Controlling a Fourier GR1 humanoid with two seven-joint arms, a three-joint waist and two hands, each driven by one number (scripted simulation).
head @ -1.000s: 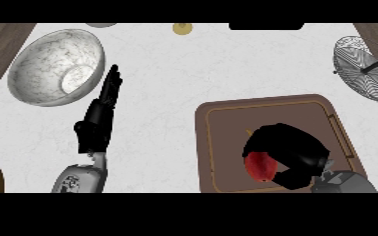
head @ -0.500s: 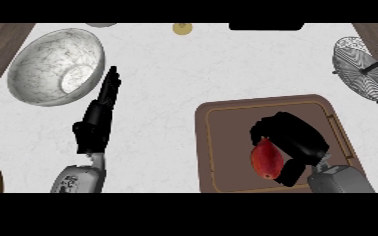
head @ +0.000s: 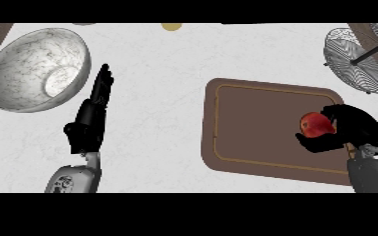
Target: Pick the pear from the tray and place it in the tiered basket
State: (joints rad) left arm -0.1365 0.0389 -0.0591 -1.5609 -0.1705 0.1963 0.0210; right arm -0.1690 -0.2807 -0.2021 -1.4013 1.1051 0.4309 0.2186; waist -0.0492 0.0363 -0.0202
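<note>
Right black hand (head: 353,126) is curled round the red rounded pear (head: 316,125), over the right end of the brown rectangular tray (head: 251,125). Left black hand (head: 87,125) rests with fingers straight, and the grey marbled bowl (head: 40,70) lies just beyond it. The wire tiered basket (head: 351,55) stands beyond the right hand, apart from it.

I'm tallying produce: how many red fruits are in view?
1: the red fruit held in the black right hand above the flat brown tray's right end; that hand might hide another.

Light's coming in bright and even, counter (head: 170,75) barely showing any shadows, bowl (head: 29,62) catching a pale glow inside.
</note>
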